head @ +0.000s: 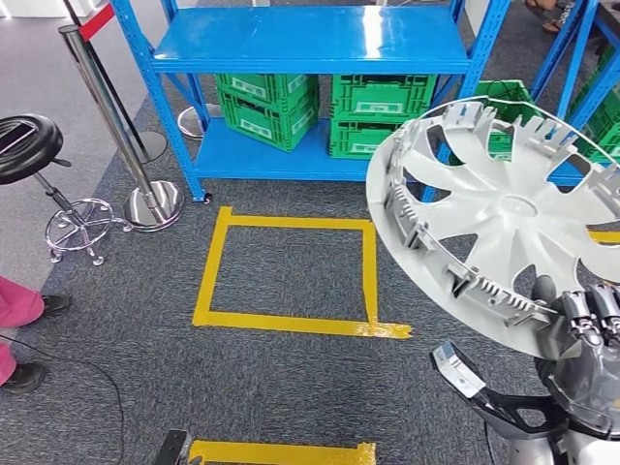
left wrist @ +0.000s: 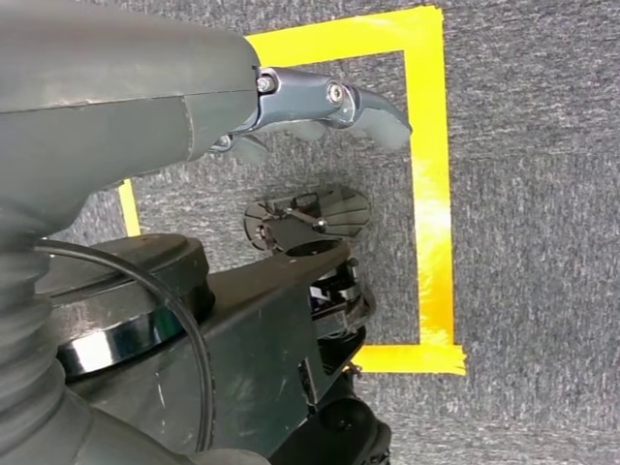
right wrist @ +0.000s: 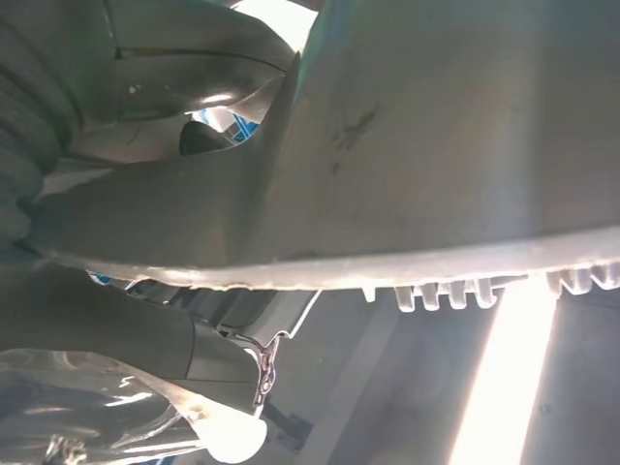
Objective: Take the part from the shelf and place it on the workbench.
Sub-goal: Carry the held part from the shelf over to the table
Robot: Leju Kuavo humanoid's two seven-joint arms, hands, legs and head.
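Note:
The part is a silver wheel cover (head: 505,208) with spokes and clips, held up tilted at the right of the head view. My right hand (head: 585,329) grips its lower rim from below. Close up in the right wrist view, the cover's pale underside (right wrist: 439,145) spans the picture, with my right hand (right wrist: 146,291) clamped on its edge. My left hand (left wrist: 322,107) hangs over the carpet with its fingers held out and nothing in them. The blue shelf (head: 307,44) stands ahead.
Green crates (head: 266,107) sit on the shelf's lower level. A yellow tape rectangle (head: 293,276) marks the grey carpet. A steel barrier post (head: 150,194) and a black stool (head: 29,145) stand at left. A person's pink trouser leg (head: 15,305) shows at the left edge.

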